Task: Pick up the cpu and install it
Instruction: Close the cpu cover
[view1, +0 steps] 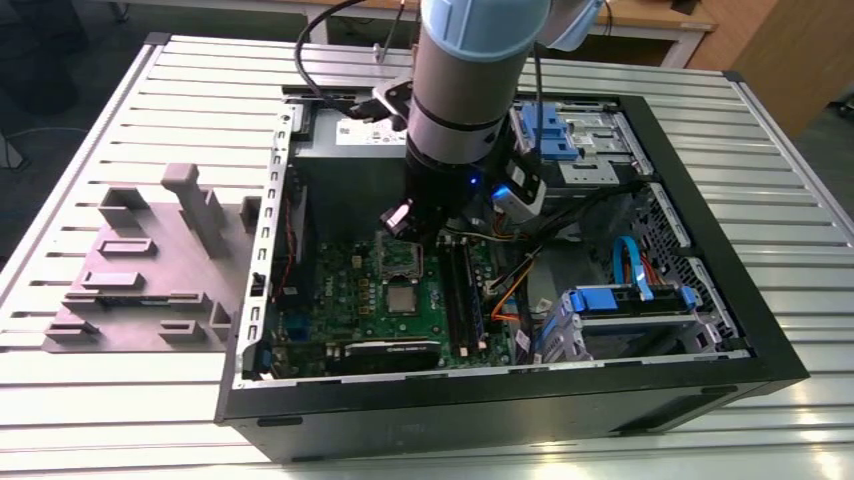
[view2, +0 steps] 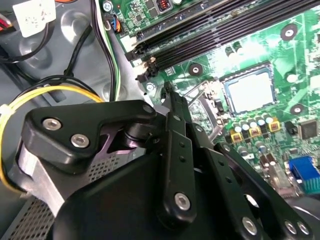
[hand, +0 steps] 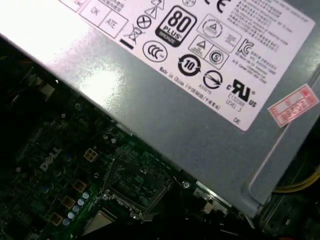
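Exterior view, from its left to its right: a grey plastic tray (view1: 140, 265) with raised blocks lies on the slatted table (view1: 80, 120), just beside the open computer case (view1: 694, 385). Inside the case, the green motherboard (view1: 340, 305) lies flat. The cpu (view1: 400, 298), a small flat square with a pale silvery top, sits in its socket on that board. The gripper (view1: 407, 225) hangs above the board, just beyond the cpu, next to the raised socket frame (view1: 400, 260). Its fingers are closed. In the second wrist view the cpu (view2: 248, 92) lies level, its silvery face bare, apart from the gripper.
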